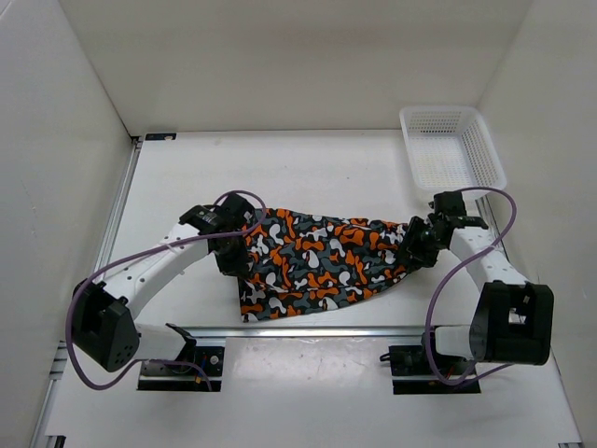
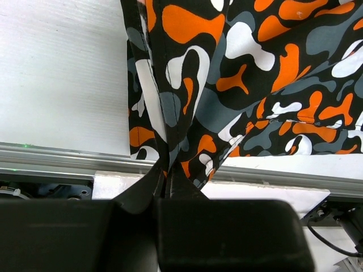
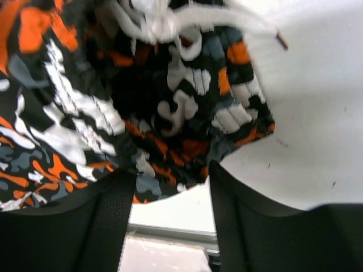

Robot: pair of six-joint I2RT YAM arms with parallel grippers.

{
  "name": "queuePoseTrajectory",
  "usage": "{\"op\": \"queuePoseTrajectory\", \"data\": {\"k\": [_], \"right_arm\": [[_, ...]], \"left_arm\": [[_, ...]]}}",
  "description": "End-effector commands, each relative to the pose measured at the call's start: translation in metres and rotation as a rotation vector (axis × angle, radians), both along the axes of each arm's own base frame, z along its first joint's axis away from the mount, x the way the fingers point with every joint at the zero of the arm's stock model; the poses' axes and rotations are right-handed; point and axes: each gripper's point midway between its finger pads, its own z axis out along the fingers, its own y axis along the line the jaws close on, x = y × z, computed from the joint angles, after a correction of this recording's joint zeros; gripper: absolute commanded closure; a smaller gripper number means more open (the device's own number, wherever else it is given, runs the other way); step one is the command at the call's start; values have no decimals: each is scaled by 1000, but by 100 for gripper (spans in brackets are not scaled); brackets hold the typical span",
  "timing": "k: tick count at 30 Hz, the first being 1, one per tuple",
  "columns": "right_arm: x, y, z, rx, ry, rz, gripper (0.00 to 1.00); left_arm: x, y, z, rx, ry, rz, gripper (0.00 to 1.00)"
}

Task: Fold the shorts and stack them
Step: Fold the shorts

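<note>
The shorts, printed in orange, white, grey and black blotches, lie spread across the table's near middle. My left gripper is shut on the shorts' left edge; in the left wrist view the cloth runs up out of the closed fingertips. My right gripper is open at the shorts' right end. In the right wrist view the waistband with its white drawstring bunches just beyond the spread fingers, and the cloth's edge lies between them.
A white plastic mesh basket stands at the back right of the table. White walls close the back and both sides. A metal rail runs along the near edge of the table.
</note>
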Motion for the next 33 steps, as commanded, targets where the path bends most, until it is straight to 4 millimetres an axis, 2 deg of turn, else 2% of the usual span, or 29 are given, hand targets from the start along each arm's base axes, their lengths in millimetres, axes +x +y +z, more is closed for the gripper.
{"op": "queuePoseTrajectory", "data": {"k": [1, 3, 4, 6, 7, 9, 10, 12, 14, 15, 17, 19, 23, 27, 29, 30, 31, 32, 33], "right_arm": [[18, -2, -6, -19, -40, -15, 47], [17, 2, -7, 5, -28, -5, 55], [19, 4, -4, 13, -37, -1, 67], [19, 4, 0, 13, -40, -1, 84], [23, 2, 10, 4, -68, -5, 98], [24, -2, 22, -19, -81, -15, 100], [32, -4, 40, -28, -135, -20, 100], [33, -10, 58, -60, -161, -46, 100], [39, -16, 85, -85, -227, -63, 100], [35, -18, 90, -95, -224, -68, 100], [34, -21, 103, -113, -250, -79, 100], [29, -25, 110, -130, -258, -89, 100], [21, -33, 107, -169, -229, -119, 100], [-1, -43, 95, -219, -188, -170, 100], [-15, -44, 83, -219, -140, -195, 100], [-16, -43, 85, -226, -152, -187, 100], [-15, -45, 89, -235, -156, -192, 100], [-17, -44, 86, -228, -132, -210, 100], [-15, -43, 87, -224, -128, -218, 98]], "left_arm": [[11, -4, 11, -8, -51, 4, 90], [14, -4, 13, -6, -63, 7, 90], [16, -6, 17, -11, -72, 7, 90], [19, -5, 19, -3, -75, 9, 90], [18, -5, 22, -1, -72, 9, 90], [27, -6, 34, 4, -105, 16, 90], [27, -5, 39, 6, -107, 8, 90], [34, -8, 57, -7, -146, 13, 90], [38, -5, 68, 4, -171, 8, 90], [38, -6, 76, -1, -178, 8, 90], [38, 0, 78, 26, -183, 16, 90], [32, -5, 83, -11, -193, 10, 90], [16, -13, 64, -22, -140, -18, 90], [-12, -22, 38, -36, -64, -54, 90], [-31, -21, 16, -23, -3, -71, 90], [-33, -23, 10, -29, -9, -82, 90], [-43, -17, -8, -12, 35, -70, 90], [-46, -17, -18, -4, 59, -71, 85], [-48, -18, -26, -1, 76, -73, 70]]}}
